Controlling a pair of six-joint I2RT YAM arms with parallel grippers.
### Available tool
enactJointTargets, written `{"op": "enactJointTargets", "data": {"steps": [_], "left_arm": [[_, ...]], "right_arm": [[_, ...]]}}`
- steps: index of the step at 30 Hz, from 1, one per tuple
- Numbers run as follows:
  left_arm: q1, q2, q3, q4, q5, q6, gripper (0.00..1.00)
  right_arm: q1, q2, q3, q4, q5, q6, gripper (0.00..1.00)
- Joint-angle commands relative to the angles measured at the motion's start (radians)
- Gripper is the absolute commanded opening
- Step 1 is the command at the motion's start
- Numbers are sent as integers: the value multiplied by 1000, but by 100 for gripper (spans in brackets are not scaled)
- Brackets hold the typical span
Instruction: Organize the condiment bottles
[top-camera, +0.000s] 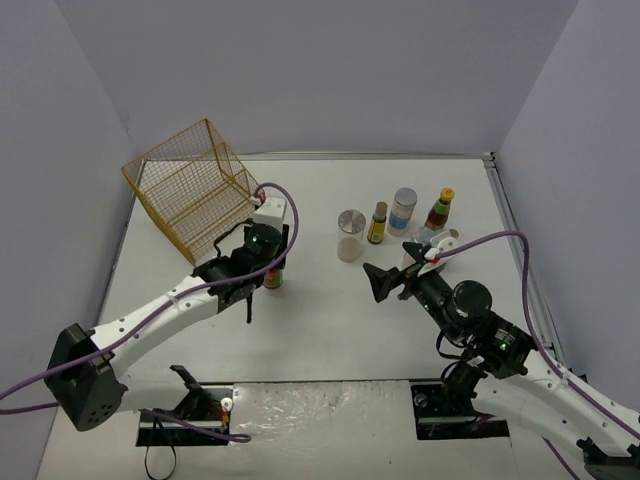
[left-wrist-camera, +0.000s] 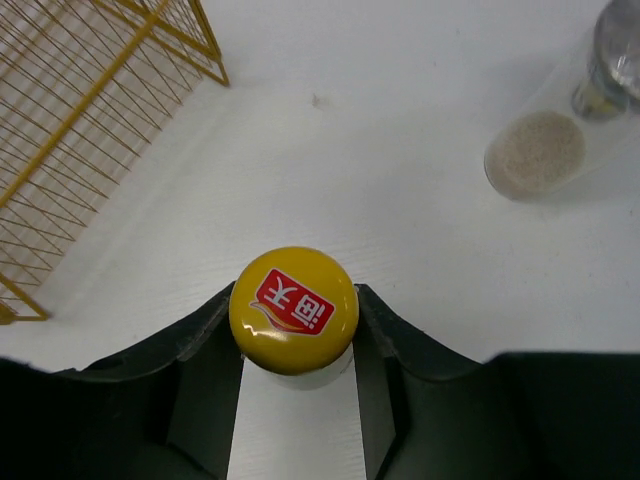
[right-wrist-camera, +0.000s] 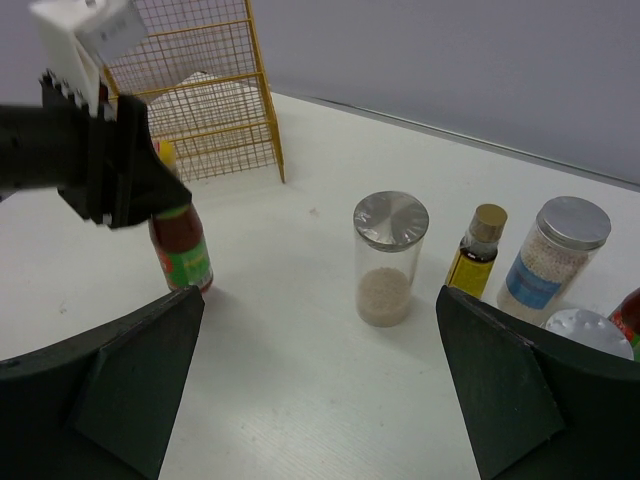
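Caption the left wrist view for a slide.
Left gripper closed on the yellow-capped bottle, wire basket to its upper left.

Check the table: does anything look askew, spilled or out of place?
The yellow wire basket at the far left sits tilted, not flat. The bottles in view stand upright; nothing looks spilled.

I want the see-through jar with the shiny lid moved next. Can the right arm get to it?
Probably yes. The right arm's fingers are open and point toward the clear jar, with only bare table between. The small yellow bottle stands beside the jar, apart, so it should not block.
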Motion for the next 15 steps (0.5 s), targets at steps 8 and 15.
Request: {"op": "enactJointTargets", "data": {"steps": [8, 15], "left_arm": [[365, 18, 585, -107, -45, 65, 0], [568, 191, 856, -92, -7, 110, 0]], "right_arm": [[4, 62, 74, 64, -2, -6, 99], [4, 132, 108, 70, -21, -27, 99]]}}
